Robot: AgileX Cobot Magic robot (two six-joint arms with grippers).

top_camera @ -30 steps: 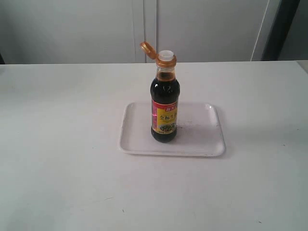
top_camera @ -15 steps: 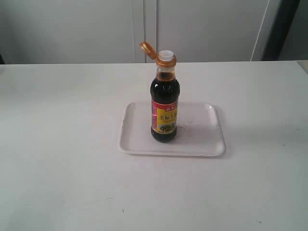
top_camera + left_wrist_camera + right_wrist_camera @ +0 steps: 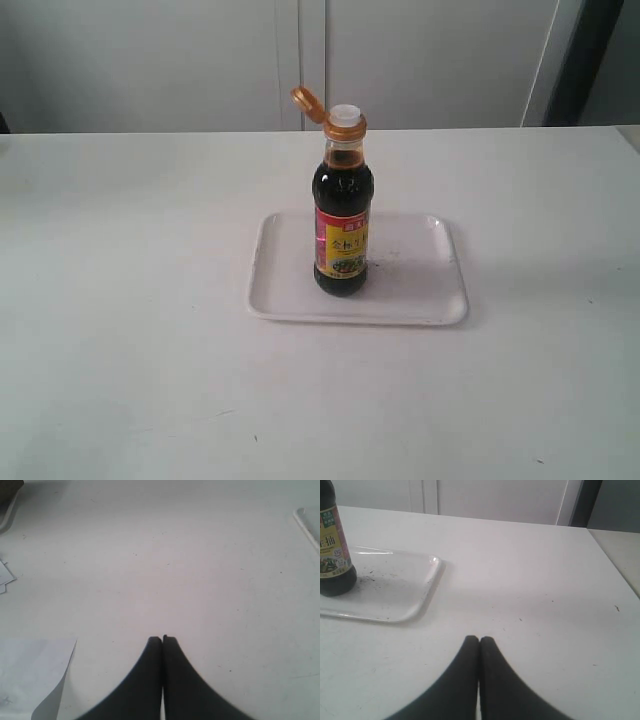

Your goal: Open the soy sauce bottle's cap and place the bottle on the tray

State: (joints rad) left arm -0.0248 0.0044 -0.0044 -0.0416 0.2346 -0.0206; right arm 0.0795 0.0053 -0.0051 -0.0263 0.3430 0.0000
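Observation:
The soy sauce bottle (image 3: 342, 215) stands upright on the white tray (image 3: 420, 290) in the exterior view. Its orange-gold cap (image 3: 308, 103) is flipped back to the left, baring the white spout. Neither arm shows in that view. In the right wrist view the bottle's lower half (image 3: 332, 555) stands on the tray (image 3: 400, 587), well apart from my right gripper (image 3: 479, 639), which is shut and empty over bare table. My left gripper (image 3: 162, 639) is shut with nothing in it; only a corner of the tray (image 3: 309, 522) shows far off.
White table (image 3: 120, 300) all round the tray, with pale cabinet doors (image 3: 300, 60) behind. In the left wrist view a sheet of paper (image 3: 35, 675) lies close beside the fingers, with more paper scraps (image 3: 5, 577) and a dark object (image 3: 9, 500) farther off.

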